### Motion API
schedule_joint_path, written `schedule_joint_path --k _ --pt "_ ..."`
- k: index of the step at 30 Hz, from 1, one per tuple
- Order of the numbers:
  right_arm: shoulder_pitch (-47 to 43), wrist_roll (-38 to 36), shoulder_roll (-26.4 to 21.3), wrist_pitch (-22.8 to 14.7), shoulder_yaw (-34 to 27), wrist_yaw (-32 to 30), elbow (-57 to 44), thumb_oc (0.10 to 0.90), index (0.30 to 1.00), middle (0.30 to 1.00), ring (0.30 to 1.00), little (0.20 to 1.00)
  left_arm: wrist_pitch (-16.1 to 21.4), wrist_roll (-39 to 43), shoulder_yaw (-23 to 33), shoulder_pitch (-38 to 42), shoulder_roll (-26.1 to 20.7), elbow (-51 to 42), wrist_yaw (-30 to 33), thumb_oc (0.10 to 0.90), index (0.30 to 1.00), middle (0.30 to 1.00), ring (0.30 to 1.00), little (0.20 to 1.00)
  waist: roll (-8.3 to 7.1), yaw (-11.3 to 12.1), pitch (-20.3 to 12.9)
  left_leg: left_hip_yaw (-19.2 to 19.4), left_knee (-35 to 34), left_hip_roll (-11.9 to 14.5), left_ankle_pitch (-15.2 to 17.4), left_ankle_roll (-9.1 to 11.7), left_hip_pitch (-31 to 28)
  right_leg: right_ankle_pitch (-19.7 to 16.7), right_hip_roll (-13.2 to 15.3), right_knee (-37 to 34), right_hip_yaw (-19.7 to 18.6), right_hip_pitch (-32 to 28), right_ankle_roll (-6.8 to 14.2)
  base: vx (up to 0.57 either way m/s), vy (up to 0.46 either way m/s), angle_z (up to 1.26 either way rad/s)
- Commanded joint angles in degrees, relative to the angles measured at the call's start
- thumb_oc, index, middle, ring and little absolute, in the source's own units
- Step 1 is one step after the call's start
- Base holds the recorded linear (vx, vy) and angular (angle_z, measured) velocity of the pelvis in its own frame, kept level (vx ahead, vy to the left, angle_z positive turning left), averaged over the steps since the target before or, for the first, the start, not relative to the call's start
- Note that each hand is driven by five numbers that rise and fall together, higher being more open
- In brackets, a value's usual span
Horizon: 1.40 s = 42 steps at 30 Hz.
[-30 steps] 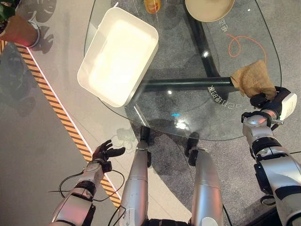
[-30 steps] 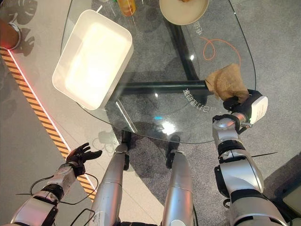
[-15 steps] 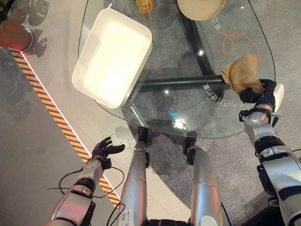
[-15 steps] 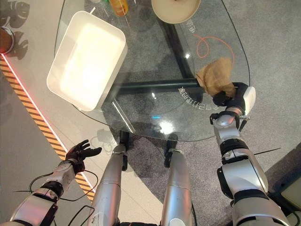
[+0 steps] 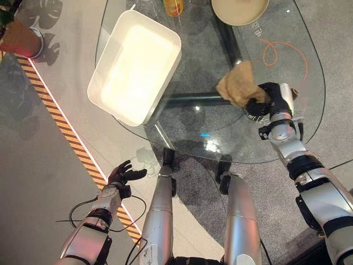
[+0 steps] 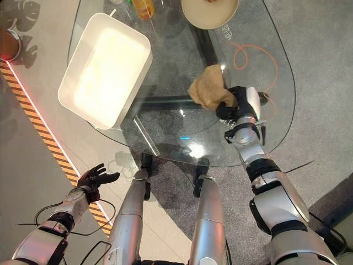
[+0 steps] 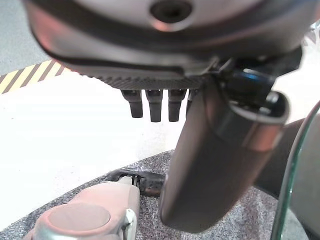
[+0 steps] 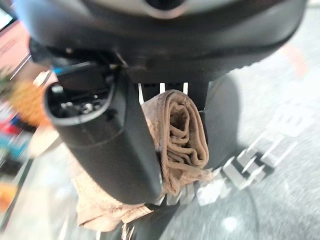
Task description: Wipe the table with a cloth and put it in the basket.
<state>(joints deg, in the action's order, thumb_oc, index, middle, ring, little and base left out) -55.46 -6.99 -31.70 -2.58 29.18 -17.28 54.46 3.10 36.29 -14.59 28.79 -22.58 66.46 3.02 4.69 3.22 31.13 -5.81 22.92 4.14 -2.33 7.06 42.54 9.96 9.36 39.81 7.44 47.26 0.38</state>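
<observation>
Left robot hand (image 5: 122,175) low beside the floor stripe, fingers relaxed apart, white basket (image 5: 136,65) on the glass tabletop (image 5: 187,130), tan cloth (image 5: 237,88) on the glass, clamped in right robot hand (image 5: 268,100)

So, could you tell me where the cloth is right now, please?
The cloth is pinched in the right hand on the glass table, right of the white basket, toward the table's middle.
</observation>
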Motion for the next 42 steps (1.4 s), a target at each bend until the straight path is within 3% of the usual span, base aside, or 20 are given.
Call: schedule_joint_path --k 1,21,33,42 --pt "-3.20 3.71 1.61 -1.90 3.27 4.57 -6.83 0.100 0.300 0.300 0.300 0.200 0.73 -0.47 2.34 -2.79 -0.76 0.41 1.44 0.800 0.900 0.900 0.900 0.900 -0.29 1.07 -1.34 6.49 5.56 -4.71 5.84 -6.69 -0.89 -3.92 -2.84 -7.10 0.41 -3.37 -0.78 0.00 0.000 0.00" --pt "1.83 6.81 7.49 2.01 10.82 17.00 -20.53 0.100 0.300 0.300 0.300 0.200 2.17 2.45 2.45 -2.78 2.09 -1.66 2.77 0.800 0.900 0.900 0.900 0.900 -0.34 0.42 -1.34 6.83 5.19 -4.96 4.66 -6.09 -0.56 -4.22 -2.79 -7.75 -0.11 -2.95 -1.18 0.00 0.002 0.00" --pt "2.13 4.80 8.02 2.88 9.67 12.84 -20.22 0.100 0.300 0.300 0.300 0.200 2.90 7.50 3.79 -2.21 2.44 -1.80 2.71 0.800 0.900 0.900 0.900 0.900 -0.43 0.55 -1.34 6.75 5.10 -4.90 4.40 -6.10 -0.60 -4.31 -2.72 -7.52 0.08 -3.04 -1.18 0.00 0.000 0.00" --pt "2.57 -0.72 7.72 0.42 4.53 6.05 -20.35 0.100 0.300 0.300 0.300 0.200 12.99 23.08 10.49 -3.02 2.15 -7.26 6.04 0.800 0.900 0.900 0.900 0.900 -0.35 0.95 -1.34 6.06 5.60 -4.90 4.84 -6.28 -0.63 -3.65 -2.75 -6.04 -0.32 -2.75 -1.06 0.00 0.000 0.00"
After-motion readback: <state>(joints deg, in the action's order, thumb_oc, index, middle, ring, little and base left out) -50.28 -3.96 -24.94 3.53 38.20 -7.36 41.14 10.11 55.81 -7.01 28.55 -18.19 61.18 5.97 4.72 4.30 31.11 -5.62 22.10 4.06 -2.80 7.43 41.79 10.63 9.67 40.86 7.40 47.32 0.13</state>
